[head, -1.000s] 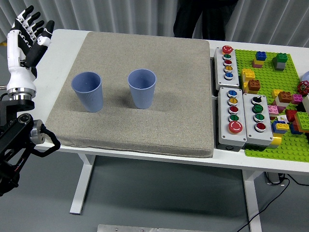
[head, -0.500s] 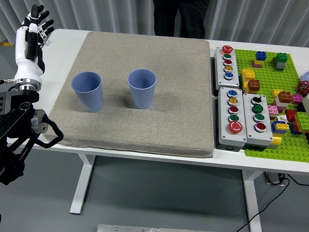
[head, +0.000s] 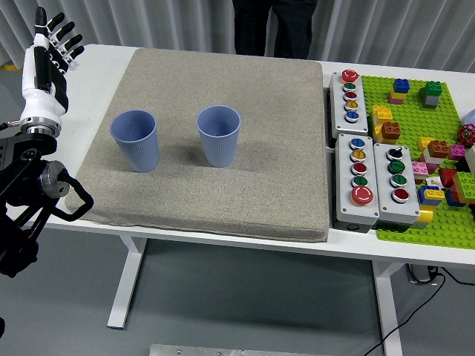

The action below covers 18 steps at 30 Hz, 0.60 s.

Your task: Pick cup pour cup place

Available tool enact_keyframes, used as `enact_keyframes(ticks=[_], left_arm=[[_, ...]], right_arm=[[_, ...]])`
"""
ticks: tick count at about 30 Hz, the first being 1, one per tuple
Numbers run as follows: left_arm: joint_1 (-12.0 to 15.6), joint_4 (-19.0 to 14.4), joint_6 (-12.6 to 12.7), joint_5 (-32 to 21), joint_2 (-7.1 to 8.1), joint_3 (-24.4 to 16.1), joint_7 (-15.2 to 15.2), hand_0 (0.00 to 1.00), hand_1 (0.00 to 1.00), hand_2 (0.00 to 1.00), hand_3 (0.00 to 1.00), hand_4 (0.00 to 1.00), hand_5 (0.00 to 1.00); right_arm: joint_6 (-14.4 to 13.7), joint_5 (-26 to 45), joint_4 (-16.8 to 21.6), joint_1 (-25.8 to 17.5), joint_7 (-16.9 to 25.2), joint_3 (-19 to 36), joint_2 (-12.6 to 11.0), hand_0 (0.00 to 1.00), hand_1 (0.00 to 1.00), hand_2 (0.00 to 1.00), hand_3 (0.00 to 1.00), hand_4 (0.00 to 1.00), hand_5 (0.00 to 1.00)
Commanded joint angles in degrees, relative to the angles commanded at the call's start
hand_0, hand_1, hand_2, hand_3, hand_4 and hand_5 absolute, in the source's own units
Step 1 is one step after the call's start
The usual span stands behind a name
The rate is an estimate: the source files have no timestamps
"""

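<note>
1. Blue and upright, two cups stand side by side on the grey mat (head: 260, 163); the left cup (head: 134, 139) and the right cup (head: 218, 135) are near each other but not touching.
2. The left hand (head: 46, 63) is up by the table's (head: 223, 241) left edge, well apart from the cups; its fingers (head: 63, 35) are spread wide and hold nothing.
3. Button boxes (head: 368, 178) and a green brick plate (head: 438, 133) (with many bricks) sit to the right; a person (head: 271, 26) stands behind.
</note>
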Motion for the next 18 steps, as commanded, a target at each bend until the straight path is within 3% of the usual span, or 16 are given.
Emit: enact_keyframes(ticks=[18], left_arm=[[0.0,-0.1,0.4,1.6,-0.06,-0.1,0.3,0.78,0.785,0.833,0.864,0.906,0.998]], right_arm=[[-0.1,0.1,0.0,0.1,0.0,0.1,0.0,0.695,0.687,0.621,0.601,0.029,0.181]])
